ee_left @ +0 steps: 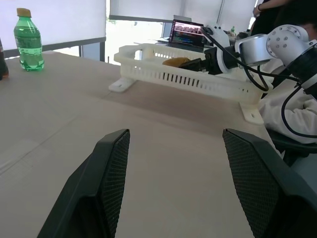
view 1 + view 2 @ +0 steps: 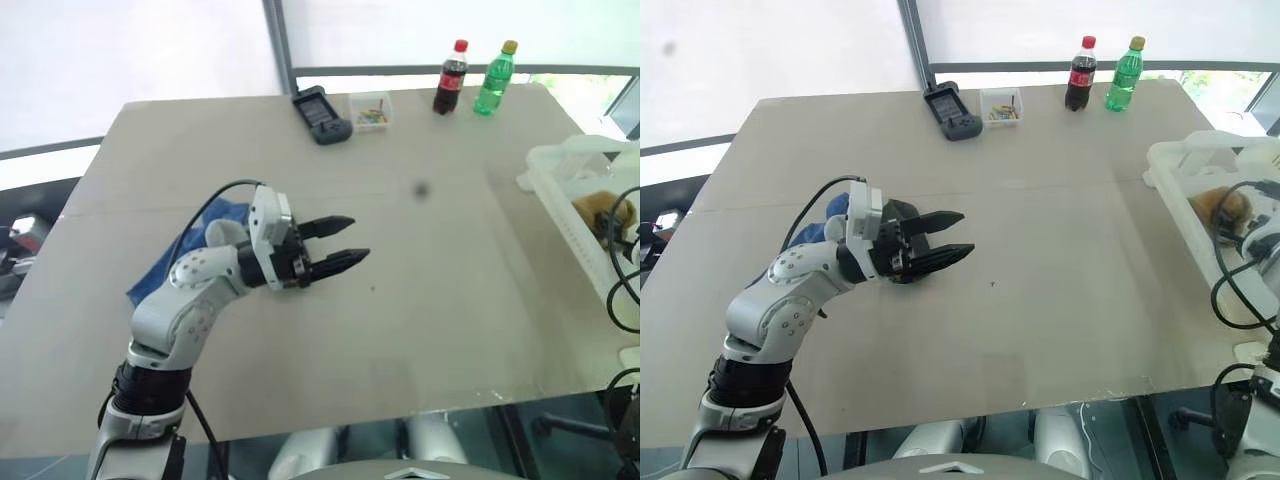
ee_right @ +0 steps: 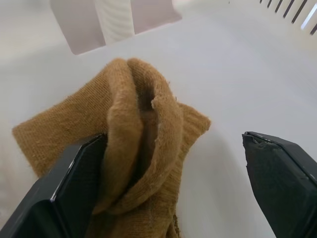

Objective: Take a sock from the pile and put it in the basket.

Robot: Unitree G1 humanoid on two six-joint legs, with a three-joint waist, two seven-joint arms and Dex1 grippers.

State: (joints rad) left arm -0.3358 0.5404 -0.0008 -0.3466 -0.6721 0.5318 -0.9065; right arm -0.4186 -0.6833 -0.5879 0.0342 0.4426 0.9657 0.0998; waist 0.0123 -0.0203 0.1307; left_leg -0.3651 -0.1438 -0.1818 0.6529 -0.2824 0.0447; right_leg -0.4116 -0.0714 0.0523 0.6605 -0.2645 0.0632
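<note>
My right claw [image 3: 163, 188] sat inside the off-white basket [image 2: 560, 215] at the table's [image 2: 420, 300] right edge, its fingers spread apart, with a mustard-yellow sock [image 3: 129, 148] lying crumpled on the basket floor between them, touching one finger. My left claw [image 2: 338, 245] hung over the table's middle, fingers apart and empty. Beside that arm lay the pile [image 2: 195, 250] of socks, mostly blue
</note>
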